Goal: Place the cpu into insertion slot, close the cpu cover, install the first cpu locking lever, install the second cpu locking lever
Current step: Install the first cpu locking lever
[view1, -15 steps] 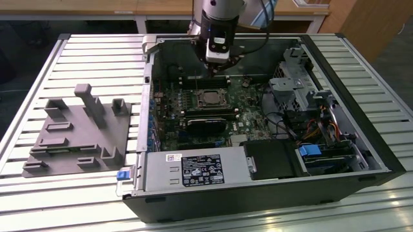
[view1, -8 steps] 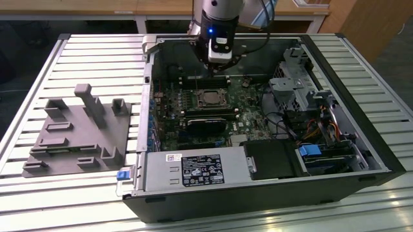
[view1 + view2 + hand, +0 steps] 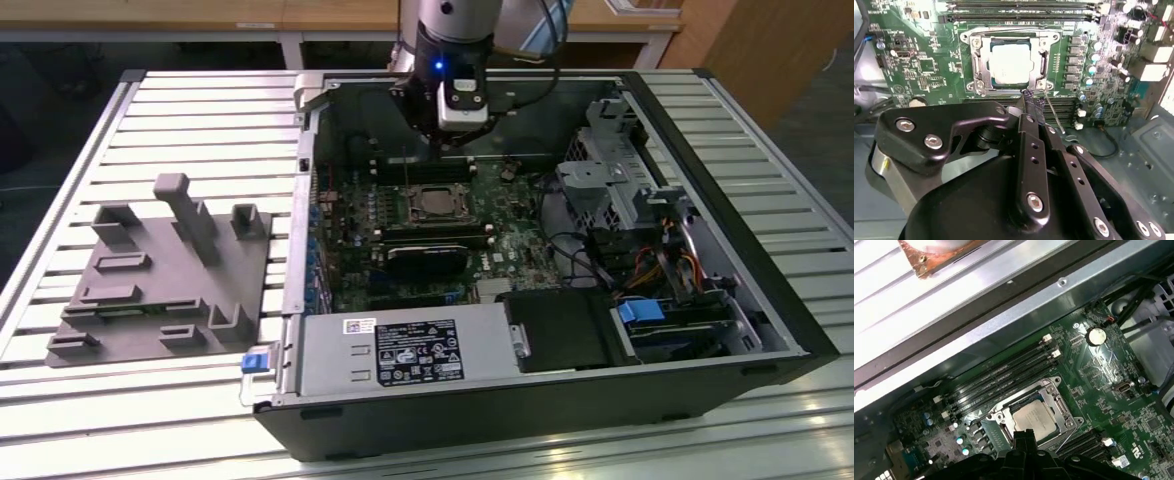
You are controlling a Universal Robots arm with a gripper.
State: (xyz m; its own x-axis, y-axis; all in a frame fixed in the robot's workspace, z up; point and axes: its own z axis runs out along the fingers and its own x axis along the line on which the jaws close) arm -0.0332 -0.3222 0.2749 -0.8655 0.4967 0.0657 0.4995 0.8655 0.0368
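Tool (image 3: 1034,106) sits closest in the second wrist view: black housing, fingertips pressed together, tips just beside the edge of the cpu cover (image 3: 1043,62). Cover lies flat on the insertion slot (image 3: 985,65), framing the cpu (image 3: 1010,62), which is seated in the slot with its silvery top showing through the window. Thin wire lever (image 3: 1055,114) angles out beside the tips; cannot tell if it is latched.

Exterior view, from its left to its right: slatted metal tabletop (image 3: 174,110), pale and ribbed. Grey fixture block (image 3: 160,290) with upright pegs rests on it, well apart from the case. Open black computer case (image 3: 534,410) lies on its side. Green motherboard (image 3: 354,210) is on the case floor, and the tool (image 3: 445,148) hangs over it, above the cpu (image 3: 434,207). Power supply (image 3: 400,350) sits at the near edge, metal drive cage (image 3: 621,170) toward the right. Room behind: wooden furniture (image 3: 747,40) and dark floor.
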